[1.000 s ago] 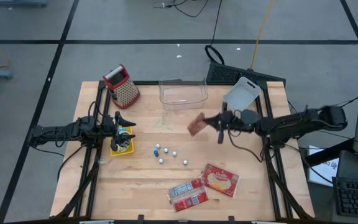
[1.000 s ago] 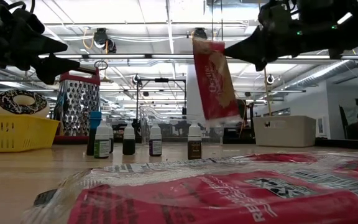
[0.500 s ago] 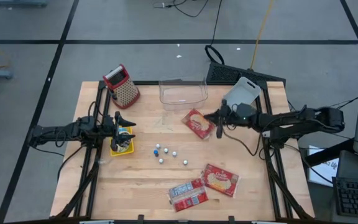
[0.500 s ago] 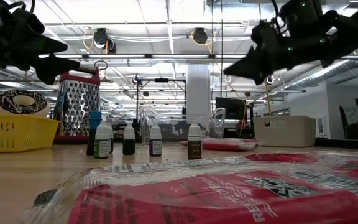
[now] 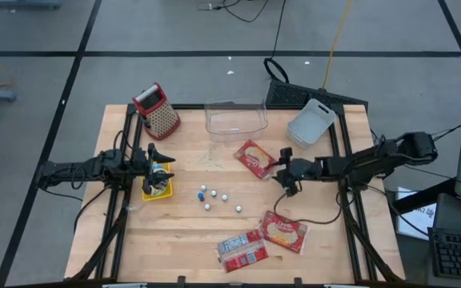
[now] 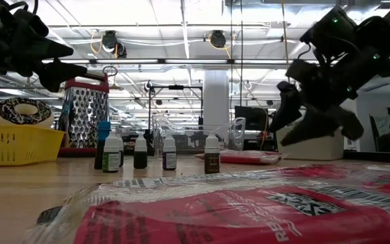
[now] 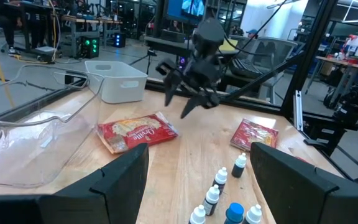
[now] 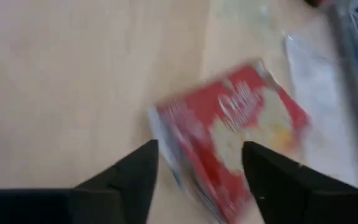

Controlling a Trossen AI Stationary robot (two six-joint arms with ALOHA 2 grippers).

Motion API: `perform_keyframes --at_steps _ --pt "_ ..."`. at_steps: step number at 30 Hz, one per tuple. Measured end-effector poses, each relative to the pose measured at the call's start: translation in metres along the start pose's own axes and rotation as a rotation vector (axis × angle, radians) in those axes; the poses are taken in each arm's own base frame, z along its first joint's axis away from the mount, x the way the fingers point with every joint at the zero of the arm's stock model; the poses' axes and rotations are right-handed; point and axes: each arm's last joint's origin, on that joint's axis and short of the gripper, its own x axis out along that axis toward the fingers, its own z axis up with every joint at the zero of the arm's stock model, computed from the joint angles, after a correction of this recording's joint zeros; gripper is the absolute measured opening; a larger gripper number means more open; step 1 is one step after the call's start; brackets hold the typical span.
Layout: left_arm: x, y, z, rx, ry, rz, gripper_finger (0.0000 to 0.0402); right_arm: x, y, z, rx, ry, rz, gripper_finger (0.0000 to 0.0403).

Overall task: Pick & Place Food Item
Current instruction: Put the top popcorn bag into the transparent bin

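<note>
Right gripper [image 5: 288, 178] of mine hangs released; the flat, crinkly red snack packet [image 5: 255, 158] lies just left.

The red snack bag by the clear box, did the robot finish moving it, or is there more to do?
One red snack bag lies flat on the table, just in front of the clear bin, not inside it. The right gripper is open and empty beside that bag. Two more red packs wait near the front edge. The left gripper hangs open over the yellow basket.
</note>
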Motion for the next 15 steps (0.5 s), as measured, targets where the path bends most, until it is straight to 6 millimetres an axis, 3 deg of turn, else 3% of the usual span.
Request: perform_keyframes --at_steps 5,15 --pt "0.0 0.0 0.0 0.0 0.0 -0.001 0.028 0.004 0.0 -0.008 -0.074 0.104 -0.041 0.0257" --pt "0.0 0.0 0.0 0.0 0.0 -0.001 0.028 0.023 -0.003 -0.026 -0.202 0.22 -0.017 0.0227"
